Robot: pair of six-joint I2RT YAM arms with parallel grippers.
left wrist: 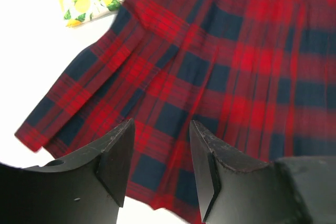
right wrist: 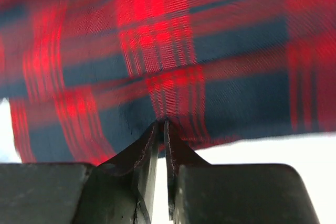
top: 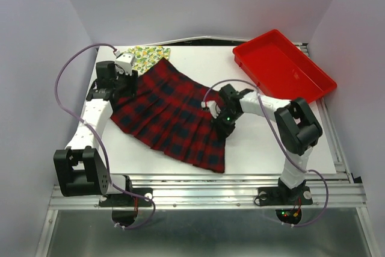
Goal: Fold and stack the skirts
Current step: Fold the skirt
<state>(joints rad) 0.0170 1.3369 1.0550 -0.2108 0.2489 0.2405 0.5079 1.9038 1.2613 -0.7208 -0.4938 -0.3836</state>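
Much of the cream-yellow lemon-print skirt (top: 148,57) shows at the far left of the white table (top: 271,142). The rest lies under the waist end of the pleated red-and-black plaid skirt (top: 174,118) and behind the left arm's wrist. That arm also covers the plaid skirt's left edge in the overhead view, so its fingertips cannot be made out there. In the right wrist view the cloth sits so close to the lens that the weave blurs and the skirt runs off every side but the bottom. The plaid skirt lies spread flat and fanned across the middle of the table, its hem toward the near left. The left gripper (left wrist: 160,129) hangs over the skirt's pleats with its jaws spread wide and nothing between them; the tips are clear of the cloth. The right gripper (right wrist: 161,125) is pinched nearly closed on the plaid skirt's right-hand edge, the fabric caught at its tips. A rigid red plastic tray (top: 283,70) sits at the far right, apart from both skirts.
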